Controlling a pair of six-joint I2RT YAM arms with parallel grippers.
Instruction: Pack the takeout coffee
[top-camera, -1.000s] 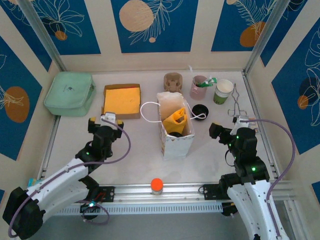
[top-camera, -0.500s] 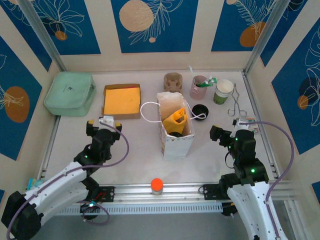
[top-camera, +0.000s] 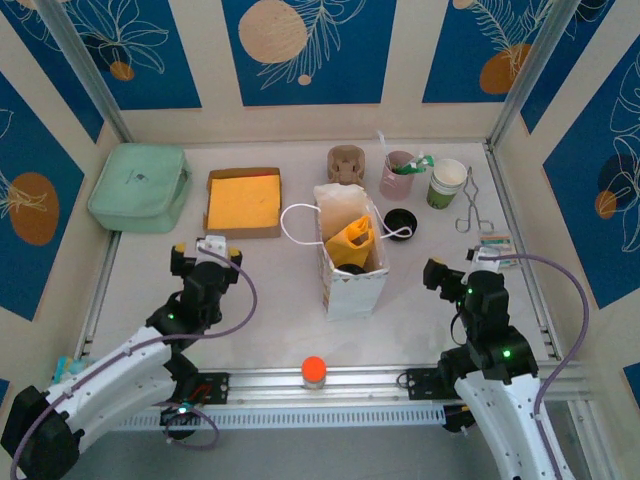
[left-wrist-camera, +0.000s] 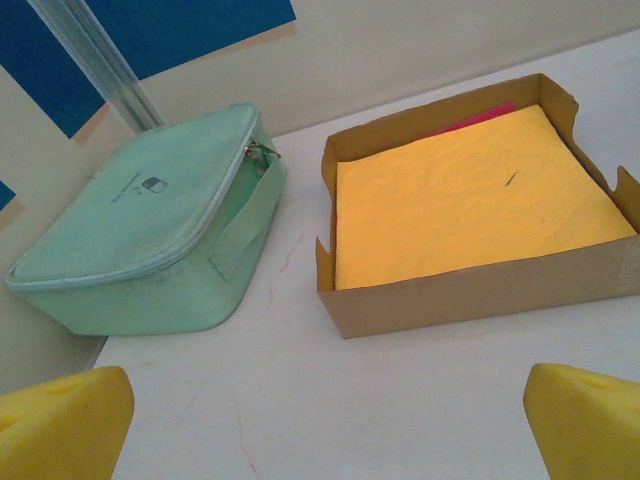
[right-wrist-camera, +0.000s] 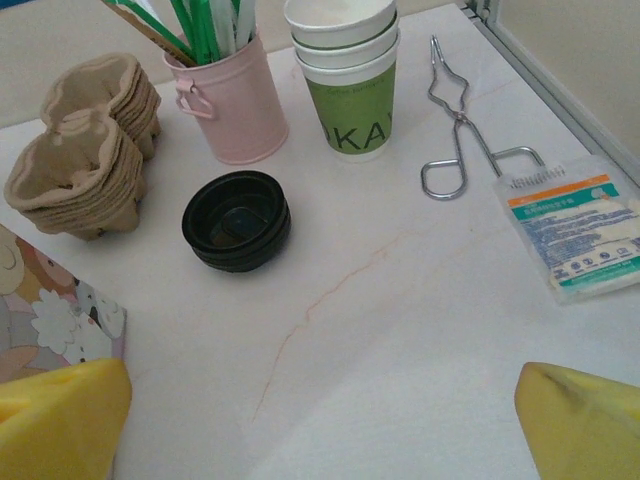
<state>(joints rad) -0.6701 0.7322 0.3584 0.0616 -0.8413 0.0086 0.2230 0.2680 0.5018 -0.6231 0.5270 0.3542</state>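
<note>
A white paper bag (top-camera: 352, 272) stands open in the middle of the table. Inside it a yellow napkin (top-camera: 352, 240) lies over a dark round shape (top-camera: 351, 268); I cannot tell whether that is the takeout coffee's lid. My left gripper (top-camera: 203, 250) hovers left of the bag, open and empty, its yellow pads (left-wrist-camera: 62, 425) wide apart over bare table. My right gripper (top-camera: 440, 272) is right of the bag, open and empty as well, its pads (right-wrist-camera: 585, 425) spread over bare table short of the black lids (right-wrist-camera: 237, 220).
At the back stand a mint pouch (top-camera: 140, 187), a cardboard box of yellow napkins (left-wrist-camera: 470, 205), pulp cup carriers (right-wrist-camera: 85, 150), a pink cup with straws (right-wrist-camera: 235, 100) and stacked lidless green cups (right-wrist-camera: 345, 85). Metal tongs (right-wrist-camera: 455, 130) and a packet (right-wrist-camera: 578, 228) lie at the right. An orange-capped object (top-camera: 314, 371) sits on the front rail.
Both arms have drawn back a little toward the near edge, the right one more. Both grippers stayed open and empty.
</note>
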